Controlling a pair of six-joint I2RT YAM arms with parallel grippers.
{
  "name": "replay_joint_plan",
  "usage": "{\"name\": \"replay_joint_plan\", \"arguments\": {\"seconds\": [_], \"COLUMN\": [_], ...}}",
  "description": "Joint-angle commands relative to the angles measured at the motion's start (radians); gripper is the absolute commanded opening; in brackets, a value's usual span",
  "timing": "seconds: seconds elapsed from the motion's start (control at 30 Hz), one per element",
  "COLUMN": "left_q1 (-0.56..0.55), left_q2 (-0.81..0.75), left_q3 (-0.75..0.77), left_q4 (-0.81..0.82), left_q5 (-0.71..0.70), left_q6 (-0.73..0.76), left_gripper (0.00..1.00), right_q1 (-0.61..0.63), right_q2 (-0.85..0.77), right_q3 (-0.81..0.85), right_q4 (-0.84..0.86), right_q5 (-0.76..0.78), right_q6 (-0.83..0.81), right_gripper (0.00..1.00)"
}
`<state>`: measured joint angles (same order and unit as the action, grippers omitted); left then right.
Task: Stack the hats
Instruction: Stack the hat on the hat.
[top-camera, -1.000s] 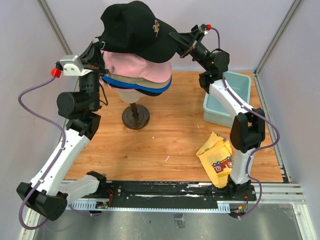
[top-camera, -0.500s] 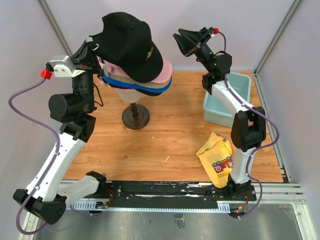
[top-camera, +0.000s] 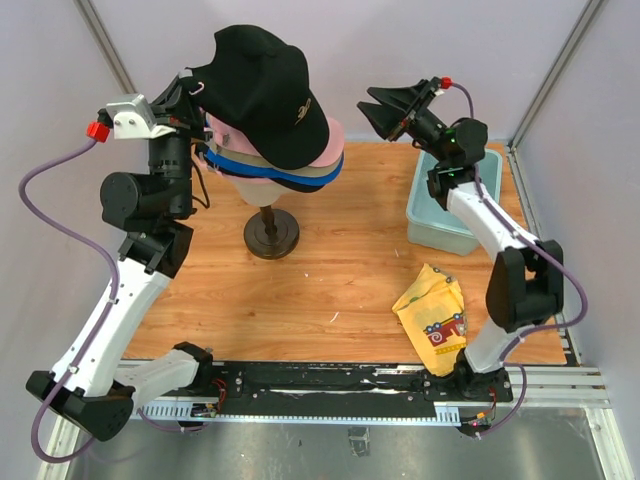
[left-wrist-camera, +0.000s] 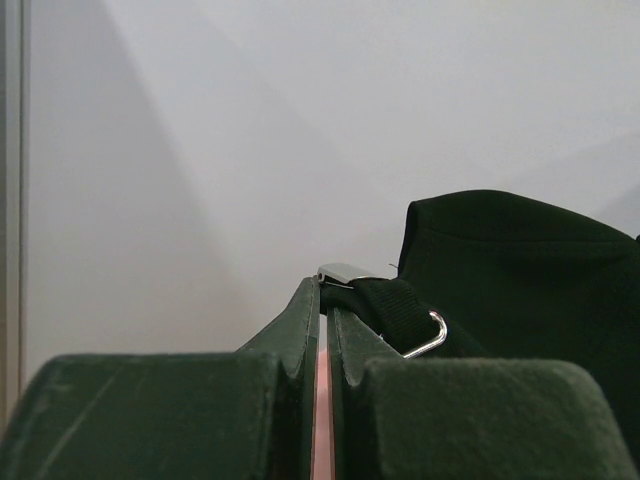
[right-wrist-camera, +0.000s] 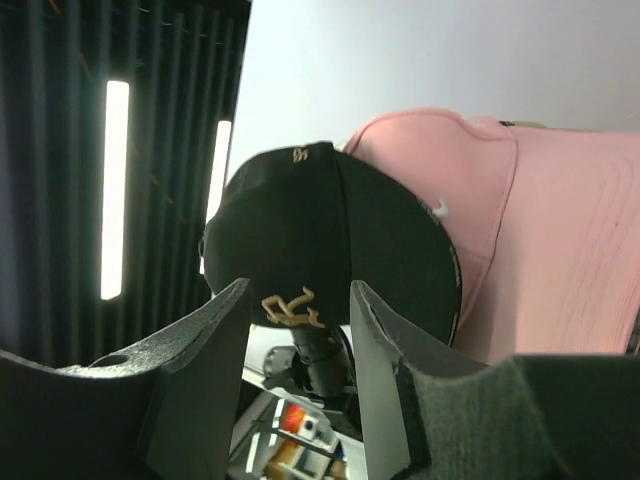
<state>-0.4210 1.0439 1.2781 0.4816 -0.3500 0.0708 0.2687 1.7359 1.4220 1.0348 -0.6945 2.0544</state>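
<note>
Your left gripper (top-camera: 192, 88) is clenched tight on the back strap (left-wrist-camera: 392, 305) of the black cap (top-camera: 265, 90), with the metal buckle (left-wrist-camera: 428, 340) poking out just beside the fingertips. That black cap sits tilted on top of the pile on the mannequin head (top-camera: 245, 188), covering most of the pink cap (top-camera: 328, 140). Under the pink one you can see the edges of a tan cap (top-camera: 312, 173) and a blue cap (top-camera: 255, 168). Your right gripper (top-camera: 385, 110) hangs to the right of the pile, apart from it, jaws spread and holding nothing. Its wrist view looks between the fingers (right-wrist-camera: 200, 340) at the black cap's gold logo (right-wrist-camera: 290, 305). Below that arm, the teal bin (top-camera: 440, 228) rests on the wooden table (top-camera: 330, 270), with the yellow cloth (top-camera: 435, 310) near it.
</note>
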Motion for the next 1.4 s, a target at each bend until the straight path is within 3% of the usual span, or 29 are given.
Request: {"name": "replay_joint_plan", "arguments": {"seconds": [0.0, 0.23, 0.5, 1.23, 1.37], "left_q1": [-0.013, -0.022, -0.024, -0.024, -0.024], "left_q2": [0.004, 0.008, 0.015, 0.025, 0.025], "left_q3": [0.041, 0.041, 0.052, 0.048, 0.046], "left_q4": [-0.015, -0.031, -0.05, -0.052, -0.052], "left_q5": [-0.062, -0.084, -0.098, -0.095, -0.096], "left_q6": [0.007, 0.01, 0.018, 0.019, 0.018], "left_gripper": [0.0, 0.01, 0.01, 0.0, 0.01], "right_q1": [-0.012, 0.049, 0.131, 0.193, 0.197], "right_q2": [-0.145, -0.238, -0.212, -0.125, -0.118], "right_q3": [-0.086, -0.169, -0.188, -0.097, -0.085], "right_q4": [-0.135, -0.319, -0.336, -0.244, -0.234], "right_q5": [-0.08, -0.073, -0.042, -0.016, -0.019], "right_q6": [-0.196, -0.38, -0.447, -0.412, -0.401], "right_gripper": [0.46, 0.48, 0.5, 0.49, 0.44]}}
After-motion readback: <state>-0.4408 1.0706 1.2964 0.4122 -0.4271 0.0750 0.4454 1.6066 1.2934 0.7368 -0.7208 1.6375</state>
